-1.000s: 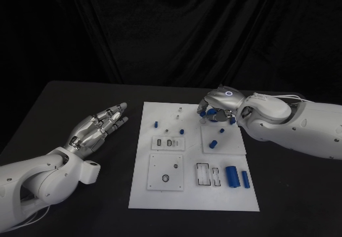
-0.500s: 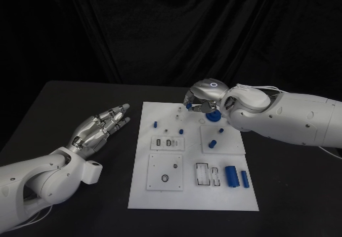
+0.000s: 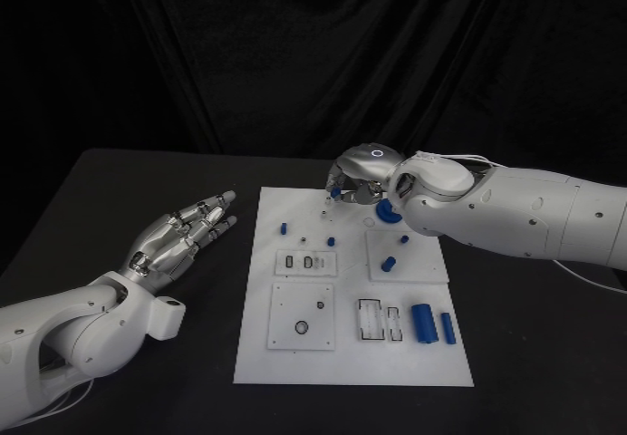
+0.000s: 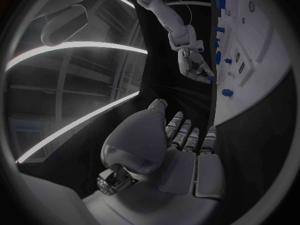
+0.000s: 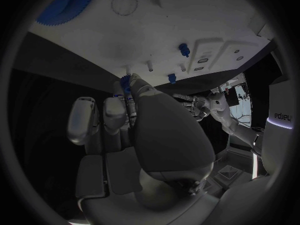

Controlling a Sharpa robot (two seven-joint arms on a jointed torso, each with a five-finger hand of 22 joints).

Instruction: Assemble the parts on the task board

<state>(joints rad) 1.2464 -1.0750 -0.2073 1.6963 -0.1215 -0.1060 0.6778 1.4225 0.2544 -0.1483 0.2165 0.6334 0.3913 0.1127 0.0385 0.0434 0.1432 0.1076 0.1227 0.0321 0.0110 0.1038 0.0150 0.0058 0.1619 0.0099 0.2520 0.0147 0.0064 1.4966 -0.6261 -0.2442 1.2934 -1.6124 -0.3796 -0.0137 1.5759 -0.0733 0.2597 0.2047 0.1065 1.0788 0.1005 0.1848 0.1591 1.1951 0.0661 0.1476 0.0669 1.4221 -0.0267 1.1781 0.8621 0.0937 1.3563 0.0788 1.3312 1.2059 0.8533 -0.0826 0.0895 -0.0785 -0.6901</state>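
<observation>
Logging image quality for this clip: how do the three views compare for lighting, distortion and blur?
Head view: evenly lit, sharp; the task board stands out bright against the dark table and backdrop, its edges straight. Left wrist view: strong fisheye bending the board's edge, bright light strips streak the background, left hand dim. Right wrist view: fisheye too, right hand close, shadowed and soft.

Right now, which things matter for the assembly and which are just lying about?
In the job: board; blue gear; small blue part pinched in right hand fingers; two blue cylinders.
Idle: left hand, open above the table.
</observation>
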